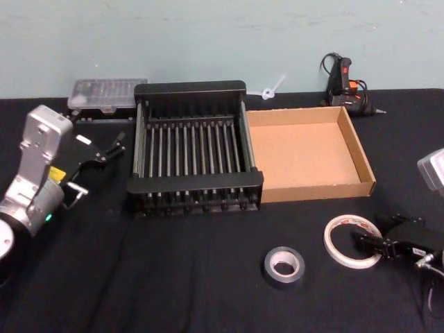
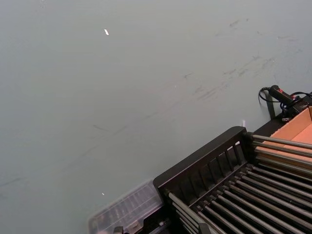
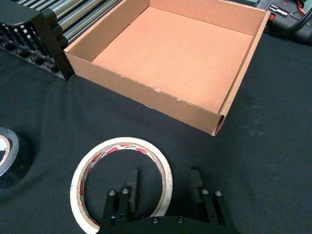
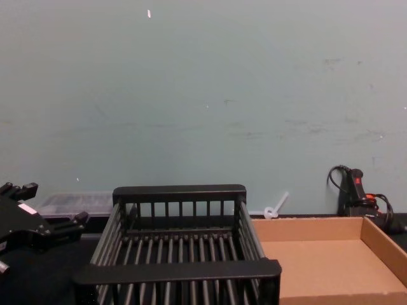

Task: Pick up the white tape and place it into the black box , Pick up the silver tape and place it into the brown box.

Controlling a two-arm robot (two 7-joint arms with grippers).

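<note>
The white tape (image 1: 340, 232) (image 3: 89, 165) lies flat on the black cloth in front of the brown box (image 1: 356, 156) (image 3: 141, 88) (image 4: 381, 244). My right gripper (image 1: 362, 241) (image 3: 164, 181) is open and low over the tape's right rim, one finger inside the ring and one outside. Left of the white roll lies the silver tape (image 1: 284, 266) (image 3: 12, 161). The black box (image 1: 194, 179) (image 3: 34, 24) (image 4: 178, 270) (image 2: 204, 170) stands left of the brown box, and both are empty. At the far left my left gripper (image 1: 112, 147) (image 4: 71, 225) hangs open beside the black box, holding nothing.
A clear plastic case (image 1: 107, 94) (image 2: 127, 208) lies behind the black box at the left. Behind the brown box, by the wall, are a black glue gun (image 1: 345, 83) (image 4: 356, 190) and a white cable tie (image 1: 272, 90). A pale wall closes the back.
</note>
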